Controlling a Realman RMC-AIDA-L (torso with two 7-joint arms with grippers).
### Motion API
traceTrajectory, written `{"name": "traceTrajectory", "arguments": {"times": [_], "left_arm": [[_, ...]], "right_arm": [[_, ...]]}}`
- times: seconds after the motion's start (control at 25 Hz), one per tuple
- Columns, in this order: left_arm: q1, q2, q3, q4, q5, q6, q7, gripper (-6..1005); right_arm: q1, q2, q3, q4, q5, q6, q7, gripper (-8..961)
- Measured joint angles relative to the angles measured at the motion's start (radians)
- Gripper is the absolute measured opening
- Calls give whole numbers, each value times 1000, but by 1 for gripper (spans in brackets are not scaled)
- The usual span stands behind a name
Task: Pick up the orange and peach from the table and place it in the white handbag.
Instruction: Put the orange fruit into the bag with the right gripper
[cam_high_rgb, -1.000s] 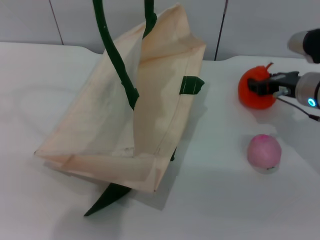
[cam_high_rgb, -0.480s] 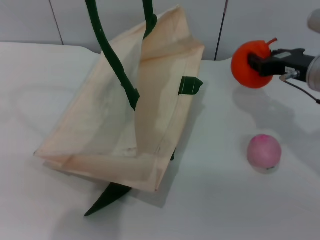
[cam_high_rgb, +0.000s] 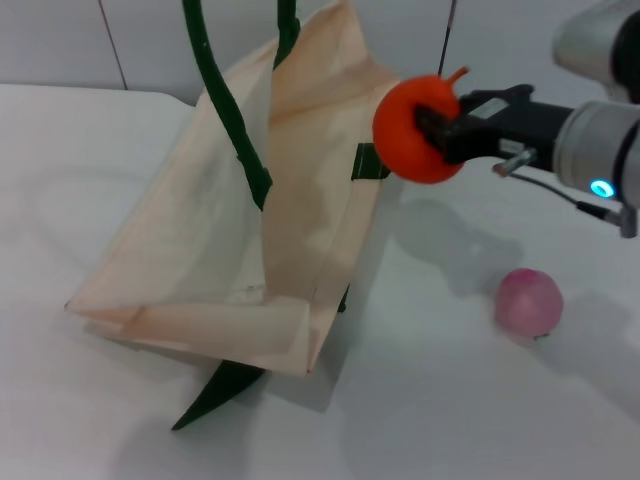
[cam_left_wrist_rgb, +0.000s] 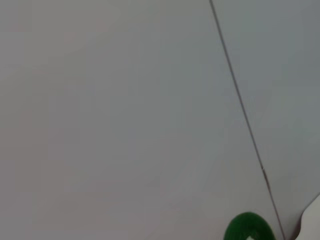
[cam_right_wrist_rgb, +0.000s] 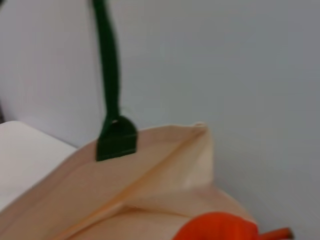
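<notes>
My right gripper (cam_high_rgb: 440, 128) is shut on the orange (cam_high_rgb: 412, 135) and holds it in the air beside the upper right edge of the white handbag (cam_high_rgb: 220, 250). The orange also shows in the right wrist view (cam_right_wrist_rgb: 217, 229), just before the bag's cream fabric (cam_right_wrist_rgb: 150, 200). The bag's dark green handles (cam_high_rgb: 225, 110) are pulled up out of the head view, so its mouth stands open. The peach (cam_high_rgb: 529, 302) lies on the table to the right of the bag. My left gripper is out of view; the left wrist view shows only a wall and a bit of green handle (cam_left_wrist_rgb: 248, 228).
The white table (cam_high_rgb: 450, 400) spreads around the bag. A grey panelled wall (cam_high_rgb: 500, 40) stands behind. A loose green strap (cam_high_rgb: 215, 392) sticks out from under the bag's near corner. A green strap tab (cam_high_rgb: 366, 163) sits on the bag's right side.
My right gripper has lifted the orange off the table and carried it left and up, from the far right to the bag's right edge. The bag's handles have shifted slightly. The peach has not moved.
</notes>
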Motion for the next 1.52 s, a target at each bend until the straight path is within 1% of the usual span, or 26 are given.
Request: {"name": "traceTrajectory", "arguments": {"times": [0.28, 0.52, 0.68, 0.8, 1.04, 1.12, 1.16, 1.2, 1.24, 1.36, 1.52], "left_arm": [[-22, 0, 5, 0, -4, 9, -12, 129], [-34, 0, 7, 0, -5, 14, -13, 128], [-44, -1, 8, 0, -7, 15, -17, 128], [-49, -1, 9, 0, -14, 15, -21, 128], [-59, -2, 11, 0, -20, 15, -22, 128], [-60, -2, 11, 0, -21, 15, -22, 128], [-60, -3, 11, 0, -21, 15, -22, 129], [-60, -3, 11, 0, -21, 15, -22, 129], [-60, -3, 11, 0, -21, 15, -22, 129], [-59, -3, 11, 0, -21, 15, -23, 129], [-61, -2, 11, 0, -21, 15, -23, 129]], "right_arm": [[45, 0, -47, 36, 11, -17, 0, 225], [87, -1, -88, 53, 104, -21, -45, 200], [104, -2, -111, 56, 150, -21, -87, 183], [123, -1, -128, 74, 191, -23, -133, 155], [189, -4, -144, 154, 233, -21, -158, 90], [215, -5, -141, 182, 253, -2, -158, 80], [247, -7, -132, 216, 270, 24, -158, 75], [247, -7, -132, 216, 270, 24, -158, 70], [263, -7, -126, 233, 278, 39, -158, 65], [298, -7, -109, 276, 299, 71, -163, 98], [301, -6, -108, 279, 301, 67, -166, 141]]}}
